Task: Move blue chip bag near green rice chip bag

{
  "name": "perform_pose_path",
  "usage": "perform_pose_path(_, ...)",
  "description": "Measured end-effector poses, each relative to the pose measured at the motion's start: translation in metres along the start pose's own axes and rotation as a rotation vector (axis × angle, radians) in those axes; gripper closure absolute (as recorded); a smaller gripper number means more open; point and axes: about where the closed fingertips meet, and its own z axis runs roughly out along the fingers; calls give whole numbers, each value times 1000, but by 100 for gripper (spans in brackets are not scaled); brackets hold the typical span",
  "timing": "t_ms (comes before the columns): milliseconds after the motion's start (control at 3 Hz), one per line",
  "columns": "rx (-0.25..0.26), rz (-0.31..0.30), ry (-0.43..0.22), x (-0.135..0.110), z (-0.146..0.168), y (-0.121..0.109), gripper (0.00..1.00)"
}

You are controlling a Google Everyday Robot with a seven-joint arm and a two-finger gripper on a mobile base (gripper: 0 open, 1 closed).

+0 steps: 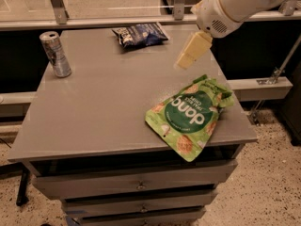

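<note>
The blue chip bag point(140, 34) lies beyond and left of the gripper point(183, 61), and the green rice chip bag point(190, 117) lies on its near side. The gripper hangs empty; how far open, I cannot tell. Best to come down squarely over the bag's middle.

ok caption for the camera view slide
Gripper hovers over table between blue chip bag and green rice chip bag

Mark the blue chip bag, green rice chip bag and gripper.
blue chip bag point(140, 34): camera view, middle of its face.
green rice chip bag point(188, 118): camera view, dark oval logo.
gripper point(186, 59): camera view, its tip, above the table point(103, 102) between the bags.
</note>
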Motion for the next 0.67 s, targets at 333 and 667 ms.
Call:
perform_pose_path(333, 7, 51, -31, 4, 19, 1, 0)
perform_pose_path(667, 17, 147, -125, 6, 70, -3, 0)
